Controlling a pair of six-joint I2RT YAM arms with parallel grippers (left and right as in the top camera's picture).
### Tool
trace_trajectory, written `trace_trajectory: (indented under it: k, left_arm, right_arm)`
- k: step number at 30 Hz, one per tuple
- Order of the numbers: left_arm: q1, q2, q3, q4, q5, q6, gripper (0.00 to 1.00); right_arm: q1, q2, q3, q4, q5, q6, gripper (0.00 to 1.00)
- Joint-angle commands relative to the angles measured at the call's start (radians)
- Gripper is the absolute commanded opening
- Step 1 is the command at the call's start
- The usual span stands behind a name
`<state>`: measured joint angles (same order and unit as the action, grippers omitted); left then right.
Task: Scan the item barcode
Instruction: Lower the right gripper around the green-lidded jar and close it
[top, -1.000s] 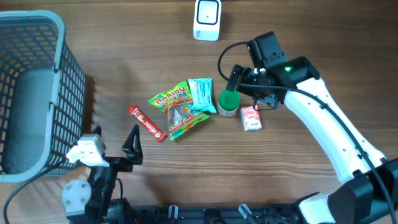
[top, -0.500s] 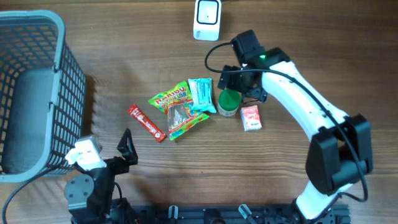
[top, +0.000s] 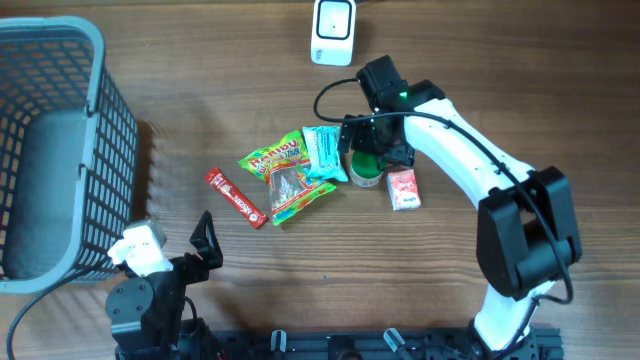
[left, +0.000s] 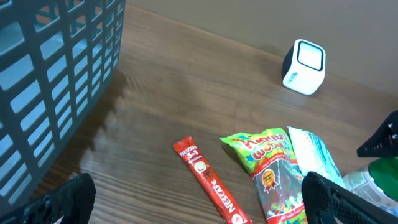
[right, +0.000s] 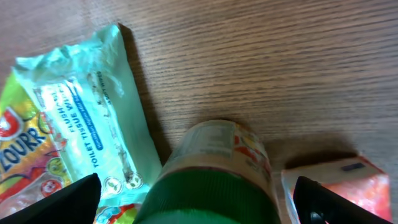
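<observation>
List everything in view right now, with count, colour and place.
basket: one, grey-blue, left edge
scanner: one, white, top centre
stick sachet: one, red, left of the pile
candy bag: green and yellow, centre; possibly two overlapping, cannot tell
tissue pack: one, mint, right of the candy bag
jar: one, green lid, right of the tissue pack
box: one, red, right of the jar
table: one, brown wood
left gripper: open, near edge, beside the basket
right gripper: open, over the jar
</observation>
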<state>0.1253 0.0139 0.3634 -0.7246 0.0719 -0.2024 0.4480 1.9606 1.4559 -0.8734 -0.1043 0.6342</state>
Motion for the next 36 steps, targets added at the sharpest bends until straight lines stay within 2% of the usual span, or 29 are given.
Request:
trace_trajectory:
  k: [1, 6, 10, 17, 27, 31, 33, 36]
  left_arm:
    - [-0.005, -0.005, -0.003, -0.003, -0.01, 0.015, 1.0]
    - [-0.005, -0.005, -0.003, -0.003, -0.01, 0.015, 1.0]
    - [-0.005, -0.005, -0.003, -0.003, -0.01, 0.015, 1.0]
    - [-0.005, -0.005, -0.003, -0.003, -0.01, 0.016, 1.0]
    - [-0.005, -0.005, -0.003, -0.003, -0.01, 0.016, 1.0]
    - [-0.005, -0.005, -0.003, -0.003, -0.01, 0.016, 1.0]
    - [-0.005, -0.005, -0.003, -0.003, -0.01, 0.015, 1.0]
    - [-0.005, -0.005, -0.003, -0.003, -0.01, 0.016, 1.0]
  right_arm:
    - [0.024, 0.06, 0.019, 0.003, -0.001, -0.013, 0.99]
    - [0.05, 0.101, 0.019, -0.001, 0.029, -0.005, 0.99]
    - [0.05, 0.116, 0.019, -0.01, 0.03, -0.004, 0.9]
    - [0.05, 0.118, 0.014, -0.02, 0.054, 0.0, 0.8]
    - [0.05, 0.119, 0.002, -0.048, 0.082, 0.002, 0.73]
    - [0.05, 0.119, -0.006, -0.041, 0.09, -0.029, 0.76]
    - [0.05, 0.12, -0.019, -0.032, 0.089, -0.029, 0.88]
    - [0.05, 0.121, -0.05, -0.002, 0.089, -0.029, 0.89]
